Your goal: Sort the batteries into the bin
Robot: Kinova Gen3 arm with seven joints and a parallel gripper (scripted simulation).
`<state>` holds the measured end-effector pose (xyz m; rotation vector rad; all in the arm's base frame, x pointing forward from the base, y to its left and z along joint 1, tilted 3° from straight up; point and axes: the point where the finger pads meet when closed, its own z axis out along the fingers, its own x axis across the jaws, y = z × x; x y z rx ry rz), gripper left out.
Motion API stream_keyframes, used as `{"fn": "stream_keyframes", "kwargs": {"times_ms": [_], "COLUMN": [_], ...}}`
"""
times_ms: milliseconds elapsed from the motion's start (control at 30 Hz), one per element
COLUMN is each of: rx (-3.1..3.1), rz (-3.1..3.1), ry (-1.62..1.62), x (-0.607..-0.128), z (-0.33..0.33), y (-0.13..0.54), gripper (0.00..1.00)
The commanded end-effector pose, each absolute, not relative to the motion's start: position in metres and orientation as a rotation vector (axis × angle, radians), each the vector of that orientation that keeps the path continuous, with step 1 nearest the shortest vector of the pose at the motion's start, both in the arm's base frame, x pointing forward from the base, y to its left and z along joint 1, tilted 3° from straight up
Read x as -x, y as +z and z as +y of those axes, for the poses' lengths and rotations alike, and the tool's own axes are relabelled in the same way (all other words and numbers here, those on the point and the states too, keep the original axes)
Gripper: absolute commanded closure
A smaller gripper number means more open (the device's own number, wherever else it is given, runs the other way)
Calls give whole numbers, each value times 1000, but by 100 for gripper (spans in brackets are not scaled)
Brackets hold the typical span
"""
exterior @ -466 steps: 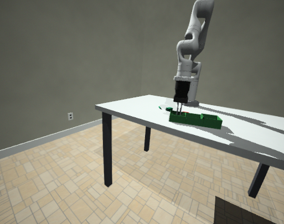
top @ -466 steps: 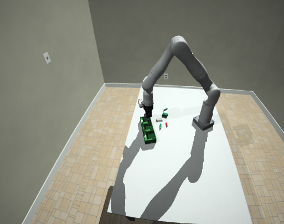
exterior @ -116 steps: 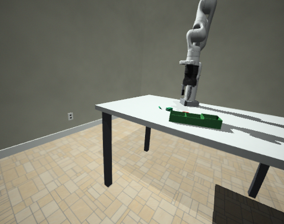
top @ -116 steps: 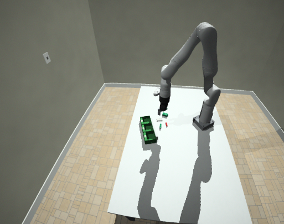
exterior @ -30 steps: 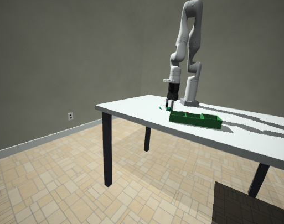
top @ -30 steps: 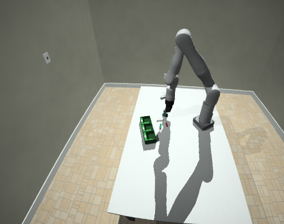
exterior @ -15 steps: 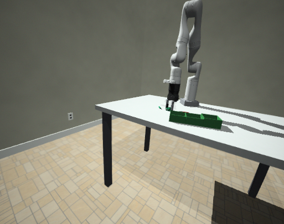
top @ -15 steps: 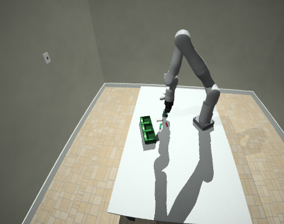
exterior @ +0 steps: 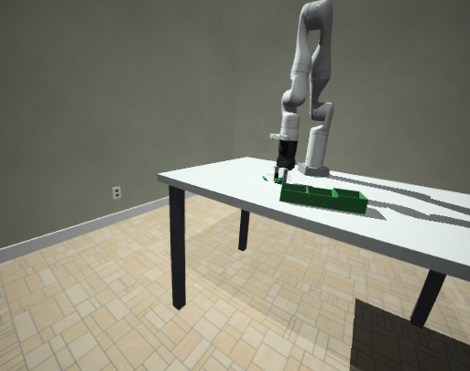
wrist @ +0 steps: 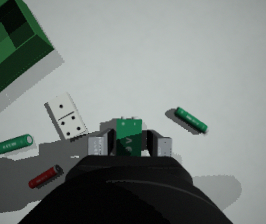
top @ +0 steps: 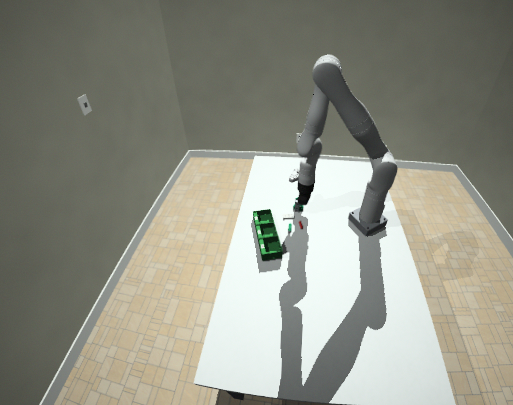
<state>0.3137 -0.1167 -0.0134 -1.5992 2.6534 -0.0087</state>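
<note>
My gripper (wrist: 130, 138) is low over the table and open, with its fingers on either side of a green block-shaped battery (wrist: 128, 132) that rests on the table. It also shows in the top view (top: 299, 205) and the exterior view (exterior: 280, 180). A green cylinder battery (wrist: 191, 120) lies to the right of the fingers. Another green cylinder battery (wrist: 13, 143) and a smaller red one (wrist: 46, 176) lie to the left. The green three-compartment bin (top: 266, 234) stands further left on the table, and I cannot read its marks.
A white domino (wrist: 66, 117) lies between the gripper and the bin (wrist: 12, 35). The arm's base (top: 368, 222) stands to the right. The bin sits close to the table's edge (exterior: 323, 198).
</note>
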Motion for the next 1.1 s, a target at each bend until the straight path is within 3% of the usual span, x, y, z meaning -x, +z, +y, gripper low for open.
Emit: {"fn": "stream_keyframes", "kwargs": {"times_ms": [0, 67, 100, 1067], "rx": [1599, 1599, 1599, 1599], "rz": [2653, 2653, 2653, 2653], "ry": [-10, -10, -10, -10], "x": [-314, -315, -315, -315], "z": [-117, -117, -117, -117], "y": [-13, -13, -13, -13], "gripper": [20, 20, 50, 50]}}
